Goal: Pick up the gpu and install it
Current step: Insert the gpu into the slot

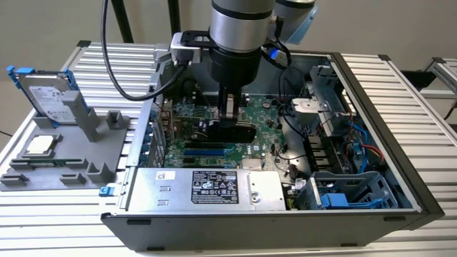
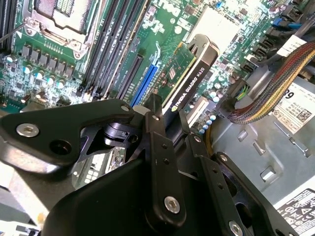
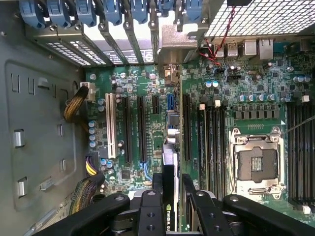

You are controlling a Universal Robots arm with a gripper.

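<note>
The gpu [image 1: 234,130], a green card with a black cooler, stands on edge inside the open computer case over the large green motherboard [image 1: 266,115]. My gripper [image 1: 230,119] reaches straight down and is shut on the card's upper edge. In the second wrist view the black fingers [image 2: 153,110] clamp the gpu [image 2: 189,73] beside a blue slot [image 2: 147,81]. The first wrist view looks down the thin edge of the gpu [image 3: 169,162], held by the gripper [image 3: 172,189] in line with the expansion slots [image 3: 141,128]. Whether the card sits in a slot I cannot tell.
A silver hard drive with blue rails [image 1: 50,99] and a chip [image 1: 39,145] rest on a grey holder at the exterior view's left. The power supply [image 1: 207,187] lies along the case front, a drive cage [image 1: 350,193] at the right. Cable bundles [image 2: 266,103] run beside the card.
</note>
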